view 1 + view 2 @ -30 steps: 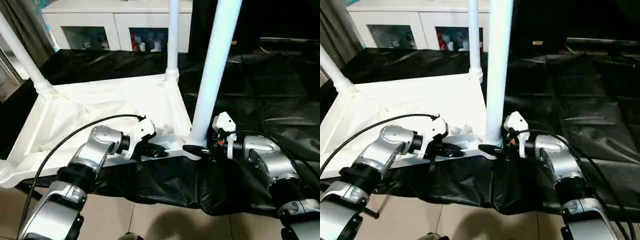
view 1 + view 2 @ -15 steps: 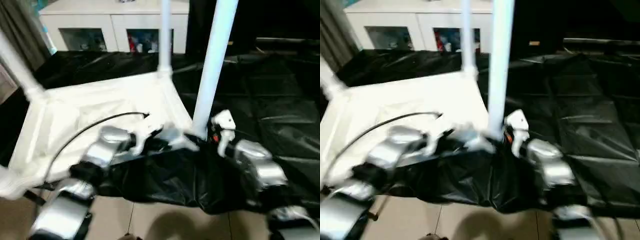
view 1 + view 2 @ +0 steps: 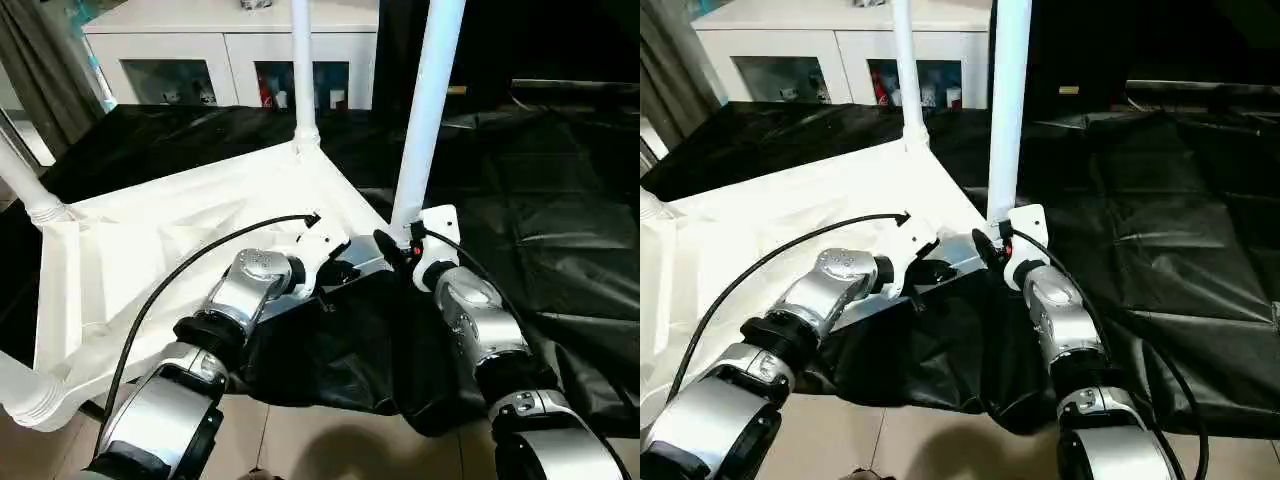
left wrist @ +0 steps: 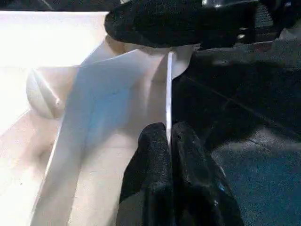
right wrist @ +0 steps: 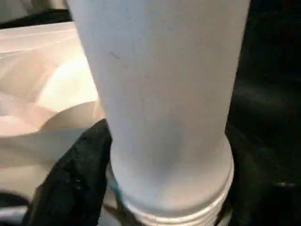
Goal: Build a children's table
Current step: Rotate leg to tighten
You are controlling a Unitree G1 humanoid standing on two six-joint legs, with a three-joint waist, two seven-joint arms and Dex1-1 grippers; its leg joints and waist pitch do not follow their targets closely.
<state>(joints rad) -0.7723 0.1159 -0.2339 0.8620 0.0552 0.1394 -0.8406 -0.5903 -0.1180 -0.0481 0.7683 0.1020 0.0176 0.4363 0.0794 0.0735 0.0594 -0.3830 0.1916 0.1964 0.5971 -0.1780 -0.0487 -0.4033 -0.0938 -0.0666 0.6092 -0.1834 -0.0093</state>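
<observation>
Left gripper (image 4: 168, 141) pinched shut on table (image 3: 150, 250) rim, right gripper (image 3: 395, 250) spread around near leg (image 3: 420, 120) base

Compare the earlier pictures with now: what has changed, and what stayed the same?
The upturned table has turned on the black sheet: its near leg swung away from the robot, both arms following. Left gripper stays clamped on the rim, right gripper on that leg's base.

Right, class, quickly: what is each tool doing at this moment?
Left tool: closed, pinching the thin edge of the table top.
Right tool: around the base of the near leg, holding it at its corner socket.
</observation>
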